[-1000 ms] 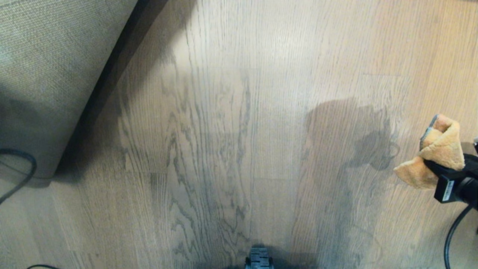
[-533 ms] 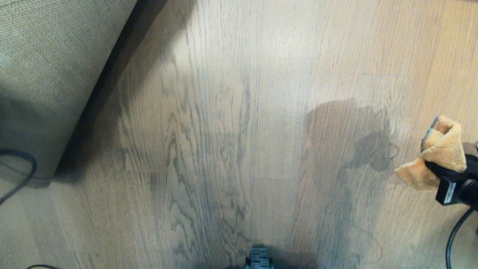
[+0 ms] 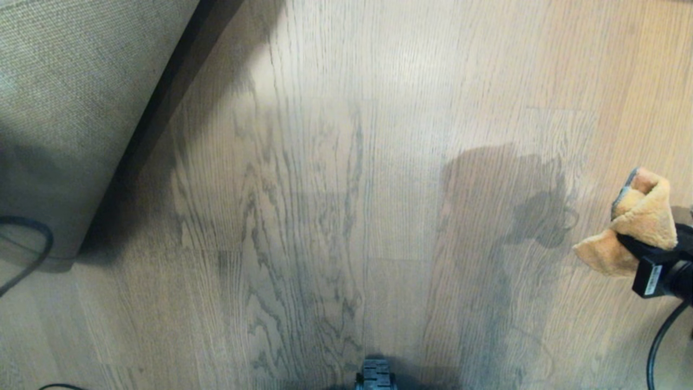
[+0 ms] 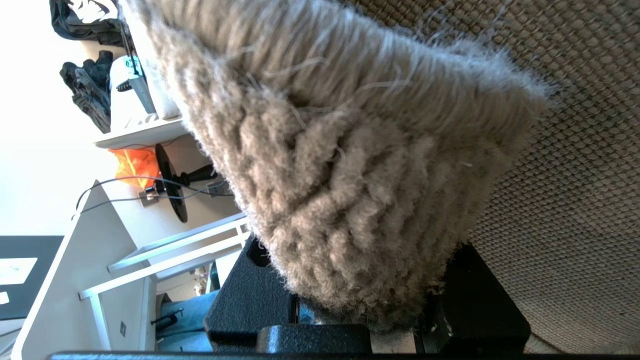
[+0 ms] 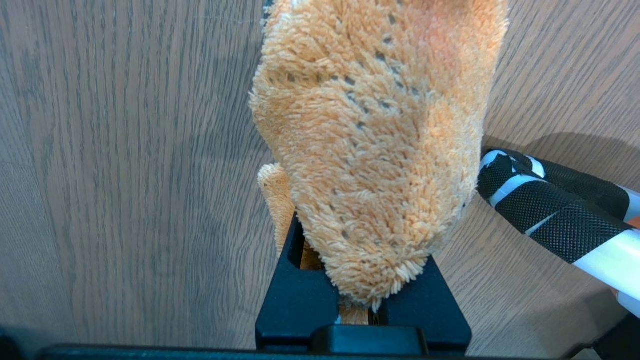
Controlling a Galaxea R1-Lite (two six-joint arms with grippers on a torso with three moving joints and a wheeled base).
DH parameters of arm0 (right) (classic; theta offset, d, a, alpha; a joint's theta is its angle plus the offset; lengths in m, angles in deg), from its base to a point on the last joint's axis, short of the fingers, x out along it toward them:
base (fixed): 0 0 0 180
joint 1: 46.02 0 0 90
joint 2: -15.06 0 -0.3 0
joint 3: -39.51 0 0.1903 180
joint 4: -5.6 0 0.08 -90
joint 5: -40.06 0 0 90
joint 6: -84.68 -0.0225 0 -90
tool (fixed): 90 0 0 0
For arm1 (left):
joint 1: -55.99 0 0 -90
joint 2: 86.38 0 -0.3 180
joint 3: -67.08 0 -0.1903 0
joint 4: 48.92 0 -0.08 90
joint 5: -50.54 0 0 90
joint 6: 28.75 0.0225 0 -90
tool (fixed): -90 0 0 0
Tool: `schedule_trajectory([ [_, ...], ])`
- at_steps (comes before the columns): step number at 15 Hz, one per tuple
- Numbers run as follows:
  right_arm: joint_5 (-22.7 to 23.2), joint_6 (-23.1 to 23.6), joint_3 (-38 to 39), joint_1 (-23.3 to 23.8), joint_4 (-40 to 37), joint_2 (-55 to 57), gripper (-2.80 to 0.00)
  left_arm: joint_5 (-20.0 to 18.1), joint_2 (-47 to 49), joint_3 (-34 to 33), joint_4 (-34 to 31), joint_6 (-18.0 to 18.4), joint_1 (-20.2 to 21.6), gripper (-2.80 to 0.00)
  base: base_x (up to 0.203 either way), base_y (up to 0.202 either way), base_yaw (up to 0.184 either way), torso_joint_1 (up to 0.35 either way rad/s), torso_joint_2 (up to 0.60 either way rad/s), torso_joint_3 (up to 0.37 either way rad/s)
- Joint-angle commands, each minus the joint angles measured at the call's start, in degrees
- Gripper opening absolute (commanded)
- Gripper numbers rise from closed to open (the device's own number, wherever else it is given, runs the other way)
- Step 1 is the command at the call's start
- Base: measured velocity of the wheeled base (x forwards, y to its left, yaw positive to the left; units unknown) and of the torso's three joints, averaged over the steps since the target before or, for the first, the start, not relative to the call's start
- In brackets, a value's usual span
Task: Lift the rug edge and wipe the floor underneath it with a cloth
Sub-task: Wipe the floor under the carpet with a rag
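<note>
**Ana:** Hardly anything has shifted since a moment back; the cloth point(image 3: 633, 227) has only edged a hair toward the right side of the head view.

**Ben:** Who has what?

**Ana:** The right gripper point(image 5: 367, 312) is pinching the cloth, a fluffy orange wad that bulges out past the black fingers. The left gripper point(image 4: 360, 320) is clamped on the rug edge point(image 4: 350, 210) and holds it raised, so the coarse woven backing point(image 3: 70, 108) faces the head camera.

**Ben:** So where does the wiping go?

**Ana:** The floor point(image 3: 325, 216), wood-grain planks with dark veining, lies bare between the two arms. The raised border runs as a long diagonal, from the far middle down toward the near left. The uncovered strip follows that line and lies well to the left of the cloth, which hangs clear of the planks. My guess is that the right arm must drop and sweep left, parallel to that border.

**Ben:** Anything else?

**Ana:** A black-and-white wrapped bar point(image 5: 555, 210) sits just beside the cloth.
</note>
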Motion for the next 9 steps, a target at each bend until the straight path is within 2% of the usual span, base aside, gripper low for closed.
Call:
schedule_trajectory([
  [1, 0.02, 0.07, -0.04, 0.02, 0.24, 0.10, -2.80, 0.19, 0.02, -0.02, 2.55, 0.21, 0.03, -2.80, 0.000, 0.000, 0.000, 0.000, 0.00, 0.000],
  [9, 0.02, 0.07, -0.04, 0.02, 0.24, 0.10, -2.80, 0.10, 0.11, -1.08, 2.73, 0.21, 0.03, -2.80, 0.000, 0.000, 0.000, 0.000, 0.00, 0.000],
])
